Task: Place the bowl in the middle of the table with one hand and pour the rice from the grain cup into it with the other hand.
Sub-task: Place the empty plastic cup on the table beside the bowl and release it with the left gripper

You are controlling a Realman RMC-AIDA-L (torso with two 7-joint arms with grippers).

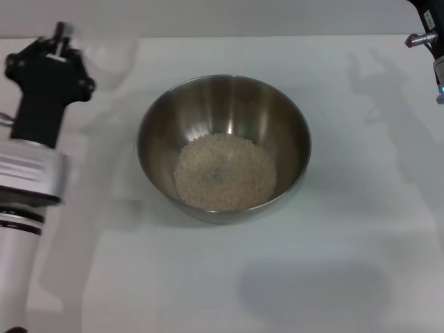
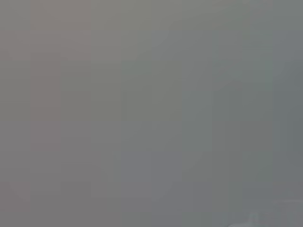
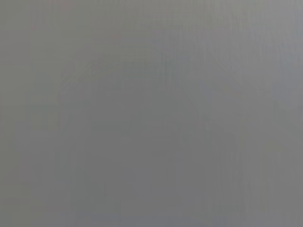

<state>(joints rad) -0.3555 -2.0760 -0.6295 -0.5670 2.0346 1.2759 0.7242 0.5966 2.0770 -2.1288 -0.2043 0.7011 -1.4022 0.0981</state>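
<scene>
at the far left of the head view the left arm (image 1: 31, 173) rises from the near edge, its black wrist and left gripper (image 1: 61, 33) pointing toward the far side of the table (image 1: 347, 277). it stands well apart from the bowl and holds the clear grain cup, which shows only faintly; its jaws are clenched on it. it looks clear of the work, which suits an arm whose pouring is over.

in the middle stands the bowl (image 1: 156, 132), upright on the white top and roughly centred, where the task wants it. inside, the rice (image 1: 223, 172) lies in one low round heap on the bottom, touching the steel all round and well below the rim. that spread reads as grains already poured in, so by my judgement both steps look done.

at the far right, in the upper corner, only a bit of the right gripper (image 1: 427, 35) shows, dark with a metal stud, well apart from the bowl. its jaws cannot be told.

the grain cup is faintly in view in the head picture, just right of the left gripper. both wrist views show only plain grey.

count: one bowl, one heap of rice, two arms, one cup faintly visible.
</scene>
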